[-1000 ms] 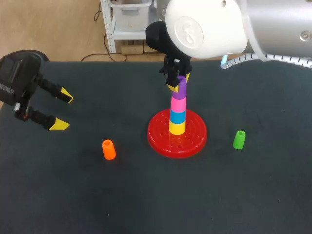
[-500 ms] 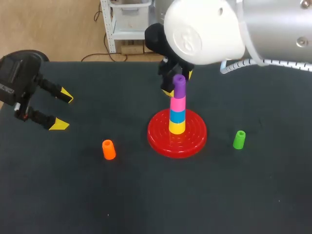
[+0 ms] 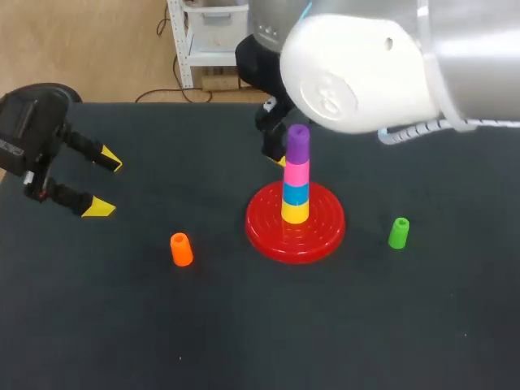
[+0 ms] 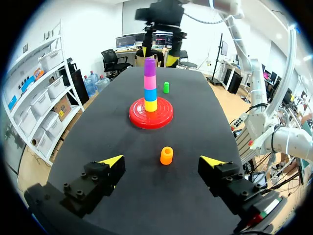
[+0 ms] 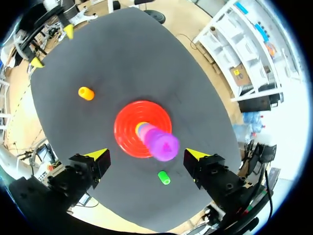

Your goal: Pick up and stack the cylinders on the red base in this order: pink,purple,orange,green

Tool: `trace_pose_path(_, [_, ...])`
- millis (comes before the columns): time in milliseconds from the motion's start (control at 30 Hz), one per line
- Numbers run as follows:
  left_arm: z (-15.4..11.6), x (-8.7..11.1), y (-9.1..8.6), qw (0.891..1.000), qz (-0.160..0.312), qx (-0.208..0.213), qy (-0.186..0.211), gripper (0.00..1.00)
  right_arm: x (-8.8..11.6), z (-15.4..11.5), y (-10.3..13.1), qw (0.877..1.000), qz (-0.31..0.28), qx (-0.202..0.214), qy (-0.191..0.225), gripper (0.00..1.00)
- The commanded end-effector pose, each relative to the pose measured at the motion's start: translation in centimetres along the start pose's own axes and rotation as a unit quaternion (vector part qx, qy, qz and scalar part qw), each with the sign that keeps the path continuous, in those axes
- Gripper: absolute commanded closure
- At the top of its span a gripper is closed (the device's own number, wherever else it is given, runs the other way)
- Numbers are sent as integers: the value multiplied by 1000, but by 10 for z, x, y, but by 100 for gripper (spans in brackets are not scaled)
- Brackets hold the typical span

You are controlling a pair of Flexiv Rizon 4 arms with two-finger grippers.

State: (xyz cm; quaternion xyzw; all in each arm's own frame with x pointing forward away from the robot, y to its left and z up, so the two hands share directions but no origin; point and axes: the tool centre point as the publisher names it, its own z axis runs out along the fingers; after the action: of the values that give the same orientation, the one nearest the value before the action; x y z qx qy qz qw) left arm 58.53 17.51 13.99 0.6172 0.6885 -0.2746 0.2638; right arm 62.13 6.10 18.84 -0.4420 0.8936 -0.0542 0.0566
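Wide open, the right gripper hangs above the tower with its two yellow tips well apart on either side, touching nothing. Directly under it stands the purple plastic cylinder, seated on the pink plastic cylinder. Below these a blue cylinder and a yellow cylinder rest on the round red ridged base.

By my reading, pink and purple are done, and two pieces are left. The small orange plastic cylinder stands upright on the dark table, between the base and the left gripper. That gripper is also spread wide and holds nothing. The small green plastic cylinder stands upright near the base on the right arm's side.

Both loose pieces sit well clear of the table's edges with bare surface around them, so approach room looks ample. The tall, narrow tower is the thing most likely to be knocked.
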Motion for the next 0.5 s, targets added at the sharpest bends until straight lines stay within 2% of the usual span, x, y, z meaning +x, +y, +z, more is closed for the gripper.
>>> trace_pose_path(33, [0,1,0,1000,1,0,-1,0,11,-14,24,999,-24,24,-42,0])
trace_pose_path(300, [0,1,0,1000,1,0,-1,0,-10,-29,66,992,-111,25,-62,0])
trace_pose_path(500, [0,1,0,1000,1,0,-1,0,-17,-15,89,987,-155,8,-49,0])
